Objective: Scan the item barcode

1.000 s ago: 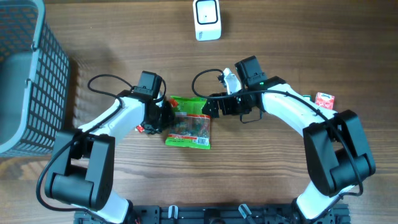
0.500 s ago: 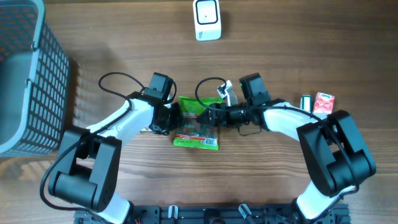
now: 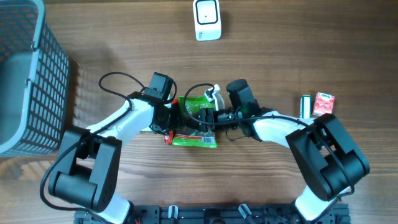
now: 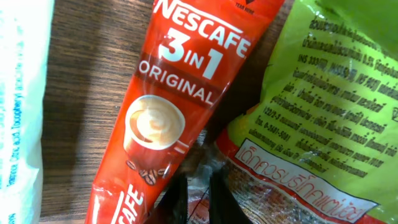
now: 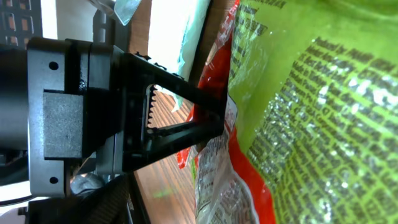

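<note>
A green snack packet (image 3: 193, 106) with Thai print lies at the table's middle between both grippers. My left gripper (image 3: 173, 118) is on its left side. In the left wrist view the left gripper (image 4: 198, 200) is shut, pinching the packet's (image 4: 323, 93) clear edge. My right gripper (image 3: 210, 116) presses in from the packet's right side. The right wrist view is half filled by the packet (image 5: 311, 112), with the left gripper's toothed finger (image 5: 161, 115) beside it; my right fingers are not clear there. The white scanner (image 3: 206, 20) stands at the far edge.
A red Nescafe sachet (image 4: 180, 93) lies beside the packet, under the left gripper, with a white packet (image 4: 18, 93) to its left. A grey basket (image 3: 28, 74) stands far left. A red box (image 3: 323, 102) and a small green item (image 3: 305, 104) lie at the right.
The left gripper has carried the packet rightwards. The right gripper has moved left onto the packet's right side, and its jaws have narrowed.
</note>
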Motion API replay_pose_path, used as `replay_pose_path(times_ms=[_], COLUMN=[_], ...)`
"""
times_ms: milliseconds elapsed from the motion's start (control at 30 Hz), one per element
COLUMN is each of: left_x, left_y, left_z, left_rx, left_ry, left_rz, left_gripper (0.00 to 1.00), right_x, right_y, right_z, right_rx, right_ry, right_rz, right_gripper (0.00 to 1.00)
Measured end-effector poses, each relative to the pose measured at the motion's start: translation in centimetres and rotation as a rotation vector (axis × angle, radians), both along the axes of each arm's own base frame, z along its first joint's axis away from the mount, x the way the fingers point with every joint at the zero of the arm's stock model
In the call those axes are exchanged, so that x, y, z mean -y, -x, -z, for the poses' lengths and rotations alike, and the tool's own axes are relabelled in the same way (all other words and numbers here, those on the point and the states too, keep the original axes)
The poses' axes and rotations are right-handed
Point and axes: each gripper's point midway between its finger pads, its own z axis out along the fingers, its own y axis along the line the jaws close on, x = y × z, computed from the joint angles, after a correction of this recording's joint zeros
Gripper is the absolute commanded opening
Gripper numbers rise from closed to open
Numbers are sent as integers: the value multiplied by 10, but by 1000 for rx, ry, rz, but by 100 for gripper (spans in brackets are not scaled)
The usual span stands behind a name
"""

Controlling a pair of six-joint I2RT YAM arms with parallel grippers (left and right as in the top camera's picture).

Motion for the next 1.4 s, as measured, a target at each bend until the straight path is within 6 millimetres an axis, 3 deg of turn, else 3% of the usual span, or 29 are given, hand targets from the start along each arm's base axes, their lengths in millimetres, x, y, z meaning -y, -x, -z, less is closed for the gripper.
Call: replay_pose_path(times_ms=[33,200,233,267,467,533,567,667,733,767,833,900,1000,1100,1267,1367,1400], left_x=[0,0,0,0,-6,-16,-19,-22,-26,-29,-36,-44,-59,-67,-44,-38,-34], left_y=[0,0,0,0,10,19,15,-14,-40,-45,-48,-48,-50,-50,-33,-22,-19], left_z=[0,0,0,0,-1,-8,-17,-73,-132,-151,-177,-188,-190,-189,-191,-195,-199], left_rx=[0,0,0,0,-45,-100,-92,34,203,256,326,359,362,352,321,303,306], left_ry=[0,0,0,0,-32,-82,-95,-88,-49,-38,-23,-21,-31,-27,90,181,236], left_rz=[0,0,0,0,13,27,29,7,-27,-39,-63,-81,-115,-128,30,104,136], left_gripper=[9,7,7,8,4,4,4,4,4,4,4,5,4,14,20,51,79], right_x=[0,1,2,2,4,2,2,0,0,1,3,6,4,0,14,35,41], right_y=[-1,-1,0,1,4,5,5,3,4,5,9,14,10,3,-7,-26,-34], right_z=[1,2,3,4,8,8,7,4,4,5,5,-3,-41,-85,-116,-128,-135], right_rx=[2,18,14,9,7,4,1,2,8,10,17,38,149,285,302,267,272], right_ry=[3,11,16,20,35,35,34,18,16,22,38,48,28,-21,-87,-123,-136], right_rz=[4,-1,-3,-4,-11,-13,-10,-8,-14,-22,-41,-66,-106,-120,-77,-10,9], right_gripper=[39,38,26,6,5,11,4,5,5,4,5,5,5,4,5,4,4])
